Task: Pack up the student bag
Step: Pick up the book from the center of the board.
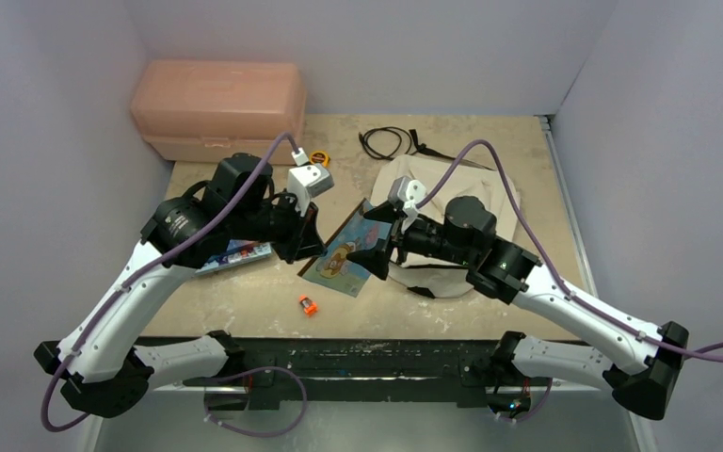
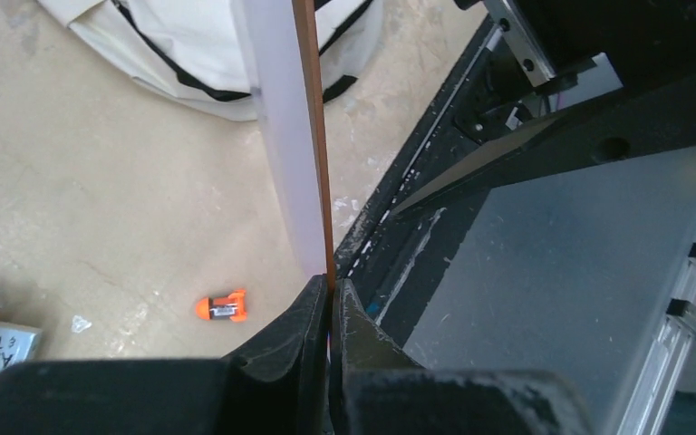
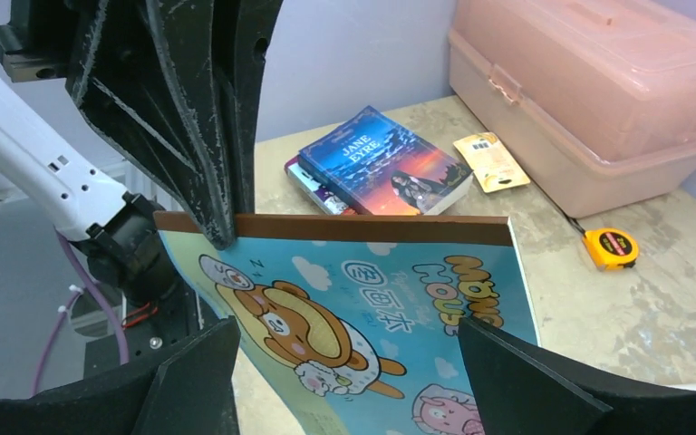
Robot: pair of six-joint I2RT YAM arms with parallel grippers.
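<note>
Top view: my left end effector (image 1: 307,243) pinches the picture book (image 1: 344,256) and holds it tilted above the table (image 1: 245,306). The student bag (image 1: 502,193) lies at the book's three o'clock, partly under the right arm.

Left wrist: the jaws are pressed together on the book's edge, with the bag at eleven o'clock.

Right wrist: my right end effector (image 3: 353,362) is spread wide, a finger either side of the cover, probably not touching it.

I judge this a handover. Next, the right should close on the book before the left lets go.

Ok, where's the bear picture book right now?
Top view, mid-table: the left gripper pinches the picture book by its brown edge, the open right gripper flanks it, student bag just to its right.
</note>
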